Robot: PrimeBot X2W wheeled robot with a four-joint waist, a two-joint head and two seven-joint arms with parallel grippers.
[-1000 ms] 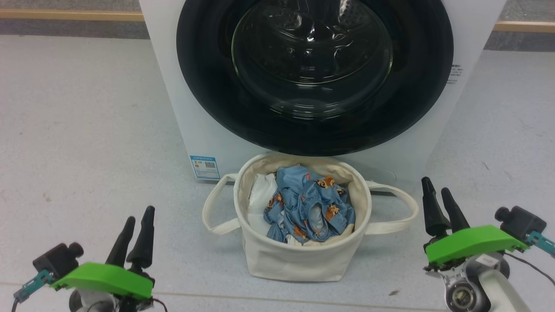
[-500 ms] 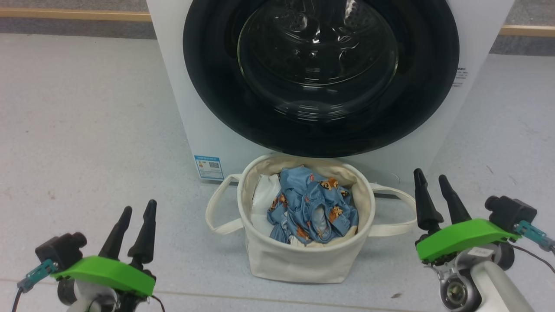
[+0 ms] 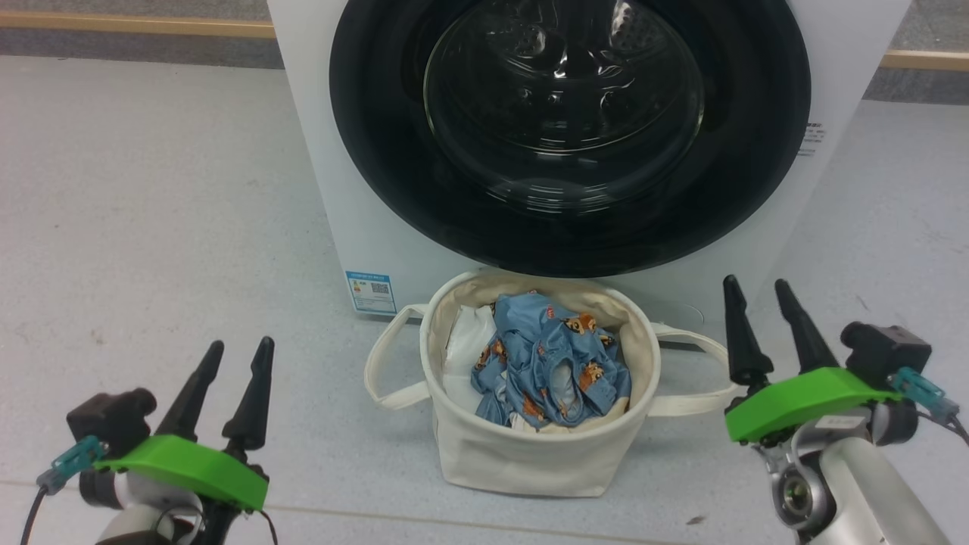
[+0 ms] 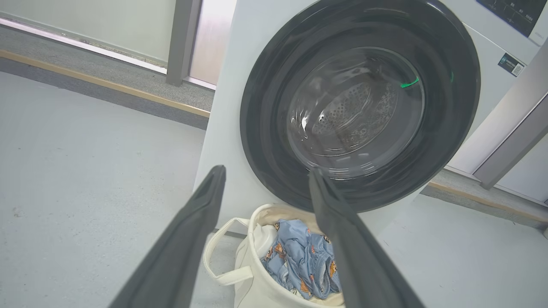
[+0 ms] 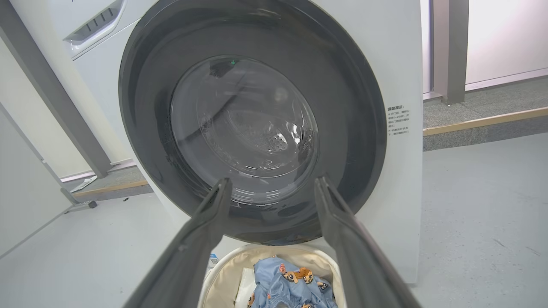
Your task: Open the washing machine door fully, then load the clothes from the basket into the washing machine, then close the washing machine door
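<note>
The white washing machine stands ahead with its round black-rimmed door closed flat against the front. Right below it on the floor sits the cream basket, and the blue clothes with orange animals lie inside beside a white lump. My left gripper hovers open at the basket's lower left with nothing between its fingers. Open and empty too, my right gripper is at the basket's right, near its strap handle. Door, basket and clothes appear past the left gripper. The right gripper frames the door above the clothes.
Grey floor spreads on both sides of the washer. A wooden strip runs along the far wall. A small blue label is on the washer's lower left corner. A grey post stands right of the washer.
The head view has shifted, so washer and basket sit a little further right. The right gripper has risen and both grippers' fingers stand as wide apart as before.
</note>
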